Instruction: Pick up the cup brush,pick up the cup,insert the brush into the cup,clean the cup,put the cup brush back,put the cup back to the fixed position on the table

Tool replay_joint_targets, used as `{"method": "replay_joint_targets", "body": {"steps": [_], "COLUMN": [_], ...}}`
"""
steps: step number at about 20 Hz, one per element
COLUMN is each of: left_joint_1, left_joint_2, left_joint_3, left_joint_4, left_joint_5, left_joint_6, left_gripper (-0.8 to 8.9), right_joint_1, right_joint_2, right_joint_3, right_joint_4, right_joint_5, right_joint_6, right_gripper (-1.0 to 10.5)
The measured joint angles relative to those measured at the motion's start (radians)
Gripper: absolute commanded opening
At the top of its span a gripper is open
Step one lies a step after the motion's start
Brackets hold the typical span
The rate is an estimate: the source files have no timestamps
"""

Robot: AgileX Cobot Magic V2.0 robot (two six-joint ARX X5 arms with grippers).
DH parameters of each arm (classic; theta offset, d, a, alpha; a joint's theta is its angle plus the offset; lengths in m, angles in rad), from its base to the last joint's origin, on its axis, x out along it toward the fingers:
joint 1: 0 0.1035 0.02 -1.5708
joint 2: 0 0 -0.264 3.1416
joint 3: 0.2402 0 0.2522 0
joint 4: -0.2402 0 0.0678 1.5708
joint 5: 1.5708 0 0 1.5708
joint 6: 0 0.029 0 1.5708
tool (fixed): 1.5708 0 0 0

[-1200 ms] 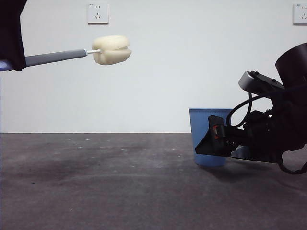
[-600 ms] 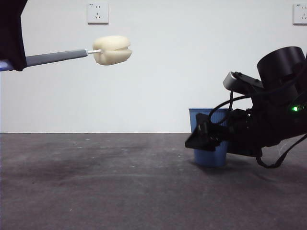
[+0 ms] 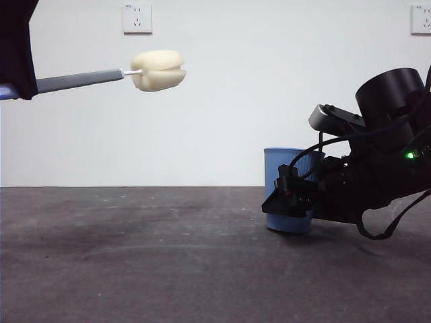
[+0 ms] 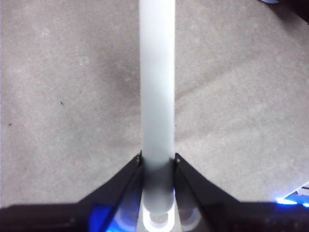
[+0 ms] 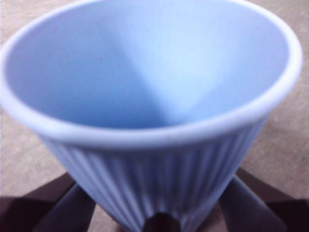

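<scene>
The blue cup sits at the right of the frame on the dark table. The right gripper hugs its lower part. At the upper left, the left gripper holds the cup brush level in the air.

wall: plain white | sockets: one upper left, one upper right | lighting: even
</scene>
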Motion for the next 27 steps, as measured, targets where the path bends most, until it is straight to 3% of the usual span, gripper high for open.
{"method": "replay_joint_targets", "body": {"steps": [3, 7, 11, 17, 21, 27], "left_joint_1": [0.0, 0.0, 0.0, -0.003, -0.042, -0.116], "left_joint_2": [0.0, 0.0, 0.0, 0.008, 0.067, 0.108], "left_joint_3": [0.0, 0.0, 0.0, 0.0, 0.0, 0.0], "left_joint_4": [-0.003, -0.016, -0.08, -0.124, -0.132, -0.103], "left_joint_5": [0.0, 0.001, 0.001, 0.001, 0.021, 0.023], "left_joint_6": [0.035, 0.111, 0.199, 0.356, 0.407, 0.435], "left_gripper": [-0.09, -0.09, -0.09, -0.09, -0.09, -0.09], "right_joint_1": [0.014, 0.039, 0.062, 0.122, 0.16, 0.227], "right_joint_2": [-0.134, -0.376, -0.45, -0.449, -0.449, -0.449], "right_joint_3": [0.0, 0.1, 0.217, 0.304, 0.358, 0.436], "right_joint_4": [-0.197, -0.616, -1.034, -1.42, -1.541, -1.583], "right_joint_5": [0.003, 0.038, 0.143, 0.32, 0.468, 0.628], "right_joint_6": [-0.009, -0.13, -0.27, -0.446, -0.58, -0.777], "right_gripper": [-0.2, -0.2, -0.2, -0.2, -0.2, -0.2]}}
